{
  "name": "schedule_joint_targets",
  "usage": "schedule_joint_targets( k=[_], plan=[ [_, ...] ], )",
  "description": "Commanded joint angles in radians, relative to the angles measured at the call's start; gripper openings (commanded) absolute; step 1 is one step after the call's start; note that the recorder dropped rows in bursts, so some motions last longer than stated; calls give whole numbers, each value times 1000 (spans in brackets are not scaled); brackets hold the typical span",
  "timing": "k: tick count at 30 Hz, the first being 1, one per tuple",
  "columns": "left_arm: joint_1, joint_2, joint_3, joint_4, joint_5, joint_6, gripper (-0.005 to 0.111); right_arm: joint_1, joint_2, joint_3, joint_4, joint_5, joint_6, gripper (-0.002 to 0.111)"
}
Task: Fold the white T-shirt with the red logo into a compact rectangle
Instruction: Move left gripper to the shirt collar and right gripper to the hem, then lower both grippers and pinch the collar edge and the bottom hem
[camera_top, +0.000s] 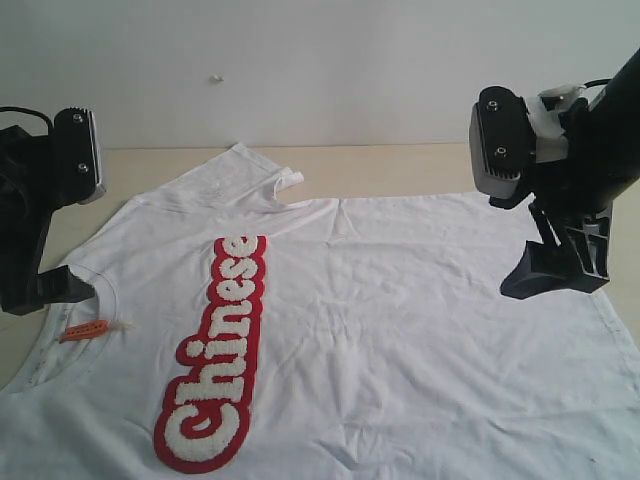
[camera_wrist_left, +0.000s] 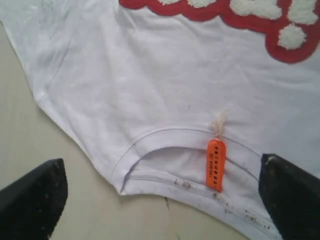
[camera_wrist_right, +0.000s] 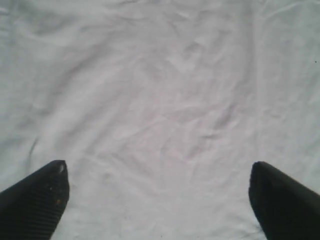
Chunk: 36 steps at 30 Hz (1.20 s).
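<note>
The white T-shirt (camera_top: 400, 330) lies spread flat on the table, collar to the left and hem to the right. Its red logo (camera_top: 218, 350) reading "Chinese" runs across the chest, and its edge shows in the left wrist view (camera_wrist_left: 225, 15). An orange neck tag (camera_top: 84, 330) sits at the collar (camera_wrist_left: 165, 175), also seen as the tag (camera_wrist_left: 216, 165). My left gripper (camera_wrist_left: 162, 200) hovers open above the collar, holding nothing. Over the shirt's lower body, my right gripper (camera_wrist_right: 159, 195) is open above plain wrinkled fabric (camera_wrist_right: 160, 100).
The tan tabletop (camera_top: 400, 160) shows behind the shirt and beside the collar (camera_wrist_left: 30, 150). One sleeve (camera_top: 245, 175) is bunched at the back. A white wall stands behind the table.
</note>
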Motion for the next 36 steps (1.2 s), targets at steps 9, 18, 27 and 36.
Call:
schedule_joint_targets(
  k=[9, 18, 27, 36],
  plan=[
    [14, 40, -2, 20, 93, -1, 105, -2, 72, -11, -123, 52, 64, 105],
    [111, 144, -12, 36, 141, 111, 105, -142, 110, -66, -192, 171, 80, 105],
    [161, 328, -173, 10, 380, 182, 105, -228, 255, -82, -50, 145, -30, 105],
    [170, 350, -193, 91, 291, 320, 105, -228, 391, -197, -135, 203, -30, 105]
  ],
)
